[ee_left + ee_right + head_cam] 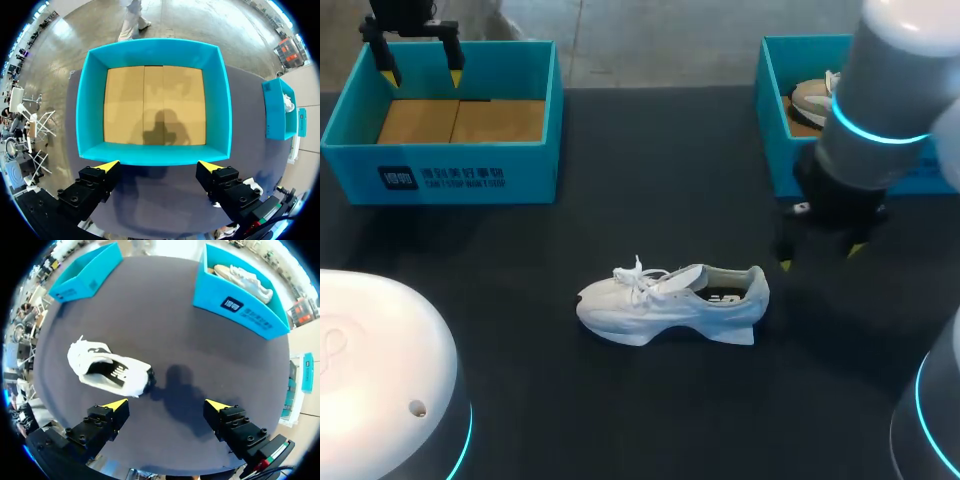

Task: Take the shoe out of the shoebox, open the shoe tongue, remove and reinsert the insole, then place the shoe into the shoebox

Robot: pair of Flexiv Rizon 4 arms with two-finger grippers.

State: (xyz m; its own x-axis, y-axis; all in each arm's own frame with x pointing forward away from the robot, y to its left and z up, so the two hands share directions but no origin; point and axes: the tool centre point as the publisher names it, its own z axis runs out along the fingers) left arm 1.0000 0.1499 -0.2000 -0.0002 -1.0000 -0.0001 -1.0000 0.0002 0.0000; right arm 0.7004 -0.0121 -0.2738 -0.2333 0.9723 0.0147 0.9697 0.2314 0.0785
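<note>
Shoes on the dark surface (520,300): one. White shoe (670,300) stands on its sole at lower centre, toe toward frame left. Right tool (820,257), fingers spread wide and gripping nothing, hangs just upper-right of the heel, apart from it. Left tool (420,68), likewise spread and unloaded, hangs over the upper-left shoebox (535,170). Upper-right shoebox (772,130) holds further footwear (810,100), count unclear. Shoeboxes: two; tools: two.

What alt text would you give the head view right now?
A white shoe stands on the dark table, toe leftward. The right gripper hovers open beside its heel; the left gripper hangs open over the empty teal shoebox.
</note>
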